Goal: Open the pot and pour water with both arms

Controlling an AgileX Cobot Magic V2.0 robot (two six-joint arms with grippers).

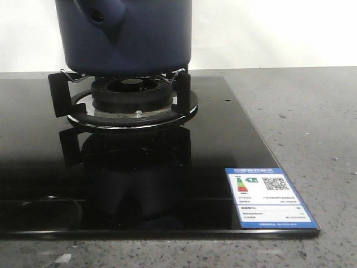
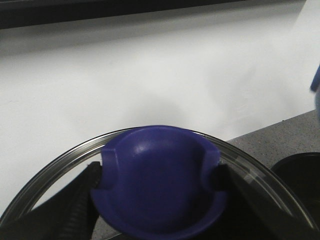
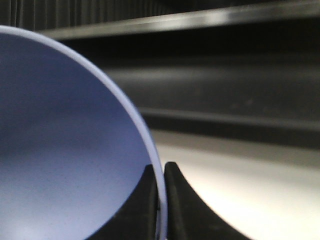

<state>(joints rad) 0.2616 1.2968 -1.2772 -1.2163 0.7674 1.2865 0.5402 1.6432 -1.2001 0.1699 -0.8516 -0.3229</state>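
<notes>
Grey speckled stone forms the surface (image 1: 301, 111), with a white wall behind it and a glossy black glass cooktop (image 1: 223, 167) set into it. On the cooktop's burner (image 1: 132, 92), ringed by black pan supports, sits the pot (image 1: 125, 33): dark navy, straight-sided, its top cut off by the frame edge in the front view, with a tapering side knob (image 1: 100, 17) that bears a small round hole. Near the cooktop's front right corner lies a blue-and-white energy label (image 1: 268, 198) with a QR code.

Neither arm shows in the front view. In the left wrist view, the left pincer (image 2: 159, 180) is closed around a navy knob (image 2: 159, 185) that sits at the middle of a clear glass lid (image 2: 65, 160); its dark fingers (image 2: 85, 200) press the knob on both sides, with the white wall behind. In the right wrist view, the right pincer (image 3: 161, 200) is drawn narrow onto the thin pale rim (image 3: 131, 100) of a blue vessel whose smooth inner wall fills that side of the picture; one black finger (image 3: 187, 210) lies outside the rim and the other inside. Whether that vessel is the pot cannot be told.
</notes>
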